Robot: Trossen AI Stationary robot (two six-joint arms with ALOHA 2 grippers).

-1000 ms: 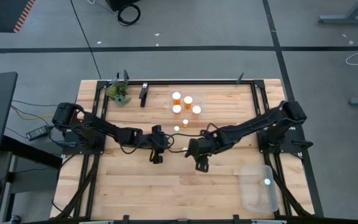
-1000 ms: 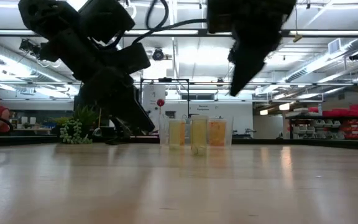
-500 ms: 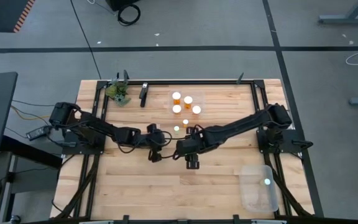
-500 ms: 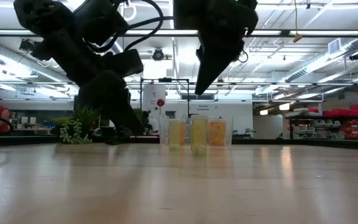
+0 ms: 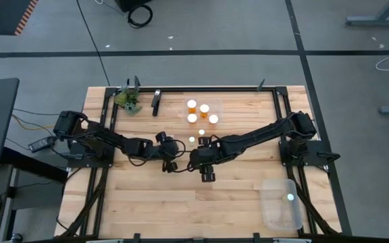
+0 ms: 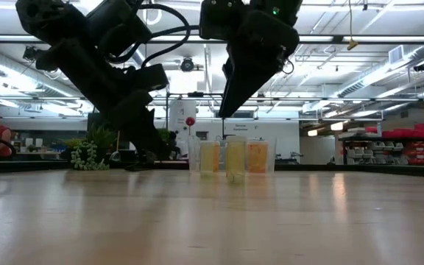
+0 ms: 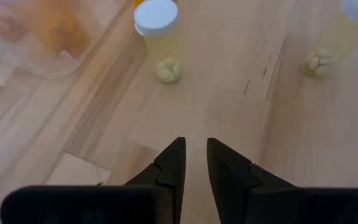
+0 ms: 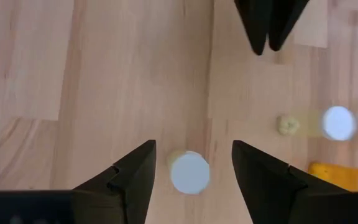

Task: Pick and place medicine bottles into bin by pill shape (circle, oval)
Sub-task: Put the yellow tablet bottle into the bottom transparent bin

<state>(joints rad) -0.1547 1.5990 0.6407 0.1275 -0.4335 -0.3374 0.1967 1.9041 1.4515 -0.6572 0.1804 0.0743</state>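
1. Right gripper point(image 8: 191, 163) hangs over the middle of the table point(image 5: 235, 202), fingers spread wide, empty; a white-capped bottle point(image 8: 189, 172) stands on the wood directly between them.
2. Left gripper point(image 7: 193, 163) sits just beside it, fingers drawn narrow with a slim gap, gripping nothing; a pale bottle point(image 7: 158, 25) stands ahead of it.
3. Four orange bottles point(image 5: 202, 112) cluster toward the far edge; two smaller ones point(image 5: 196, 137) stand nearer the grippers.
4. Clear bin point(image 5: 280, 204) at the near right corner; green plant point(image 5: 128, 100) at the far left.
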